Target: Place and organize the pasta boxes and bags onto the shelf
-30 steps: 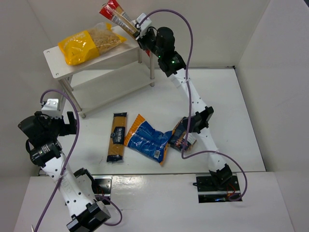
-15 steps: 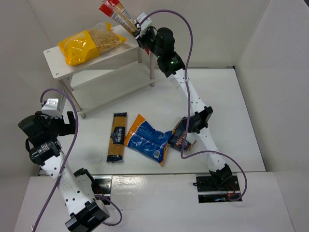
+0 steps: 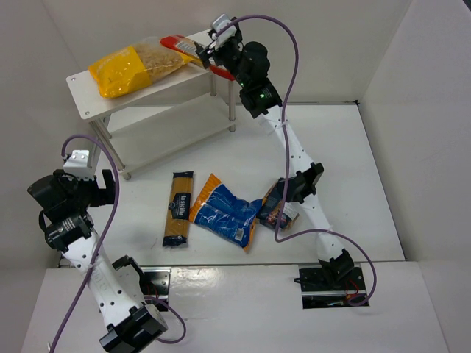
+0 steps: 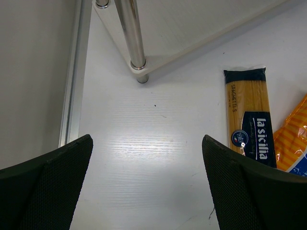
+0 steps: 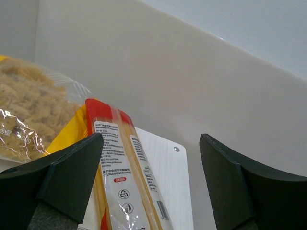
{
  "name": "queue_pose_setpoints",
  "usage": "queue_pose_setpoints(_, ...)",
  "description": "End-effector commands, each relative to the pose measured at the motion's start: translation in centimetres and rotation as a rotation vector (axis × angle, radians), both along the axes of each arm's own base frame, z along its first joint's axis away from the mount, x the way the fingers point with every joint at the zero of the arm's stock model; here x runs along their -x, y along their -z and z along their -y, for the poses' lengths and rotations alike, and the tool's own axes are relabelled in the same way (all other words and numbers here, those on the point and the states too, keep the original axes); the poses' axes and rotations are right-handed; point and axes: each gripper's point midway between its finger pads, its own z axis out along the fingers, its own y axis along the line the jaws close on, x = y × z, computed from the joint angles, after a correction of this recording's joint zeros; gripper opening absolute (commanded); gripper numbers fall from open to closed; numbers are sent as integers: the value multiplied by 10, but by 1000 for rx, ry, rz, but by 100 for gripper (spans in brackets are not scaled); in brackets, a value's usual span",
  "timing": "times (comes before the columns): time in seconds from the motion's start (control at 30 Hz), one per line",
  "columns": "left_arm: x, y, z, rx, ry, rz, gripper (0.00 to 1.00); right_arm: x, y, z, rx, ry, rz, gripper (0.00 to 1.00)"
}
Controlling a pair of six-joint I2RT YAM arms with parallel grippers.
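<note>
Top external view: the shelf [image 3: 87, 103] stands at 11 o'clock on the surface [image 3: 353, 169], and its back edge is near the rear wall. On its top board lies the yellow macaroni bag [image 3: 136, 65]. The red spaghetti bag [image 3: 180, 45] lies against it at 3 o'clock, close to the board's right edge.

The right gripper [image 3: 208, 53] hovers over this bag's end. Its jaws stand wider than the bag and grip nothing. The bag's white label has small print that I cannot read.

At 6 o'clock on the surface, well apart from the side walls, lie the black-and-yellow spaghetti pack [image 3: 178, 208], which reads "la sicilia" and "SPAGHETTI 5", the blue bag [image 3: 224, 213], and the navy pack [image 3: 278, 206], partly under the right arm.

The left gripper [image 4: 148, 182] is at 8 o'clock, spread wide and holding nothing, near the shelf's corner leg.
</note>
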Motion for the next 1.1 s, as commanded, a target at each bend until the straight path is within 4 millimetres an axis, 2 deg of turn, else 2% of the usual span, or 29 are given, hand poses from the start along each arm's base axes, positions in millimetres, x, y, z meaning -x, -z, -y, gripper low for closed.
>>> queue_pose_setpoints(0.0,-2,-9,0,-35,29,30,100,16,-35,5,-60,7,86,89)
queue_pose_setpoints(0.13,-2,-9,0,-35,29,30,100,29,-55,19,-63,26,73,94)
queue_pose_setpoints(0.23,-2,-11,1,-41,29,36,100,43,-70,36,-53,43,35,95)
queue_pose_setpoints(0.27,-2,-11,1,-41,29,37,100,55,-81,45,-76,40,4,95)
queue_pose_setpoints(0.33,-2,-11,1,-41,29,37,100,63,-94,61,-109,61,-20,95)
queue_pose_setpoints(0.37,-1,-12,2,-47,29,43,100,78,-111,70,-119,61,-5,95)
queue_pose_setpoints(0.47,0,-14,3,-53,29,50,100,98,-123,82,-132,68,-40,95)
queue_pose_setpoints(0.6,1,-17,5,-57,37,61,100,135,-148,103,-166,63,-65,95)
queue_pose_setpoints(0.8,1,-19,10,-57,55,74,100,166,-143,129,-148,92,-177,96)
queue_pose_setpoints(0.83,2,-21,11,-63,55,81,100,170,-134,131,-128,94,-221,96)
queue_pose_setpoints(0.9,2,-22,12,-59,64,84,100,178,-128,136,-122,92,-262,96)
queue_pose_setpoints(0.93,3,-20,13,-53,64,78,100,184,-130,146,-126,103,-272,96)
queue_pose_setpoints(1.0,3,-20,15,-50,72,80,100,190,-119,156,-116,116,-334,96)
queue_pose_setpoints(1.03,3,-24,15,-56,72,87,100,202,-125,167,-126,131,-329,96)
queue_pose_setpoints(1.07,3,-24,15,-56,72,87,100,207,-123,173,-119,147,-346,96)
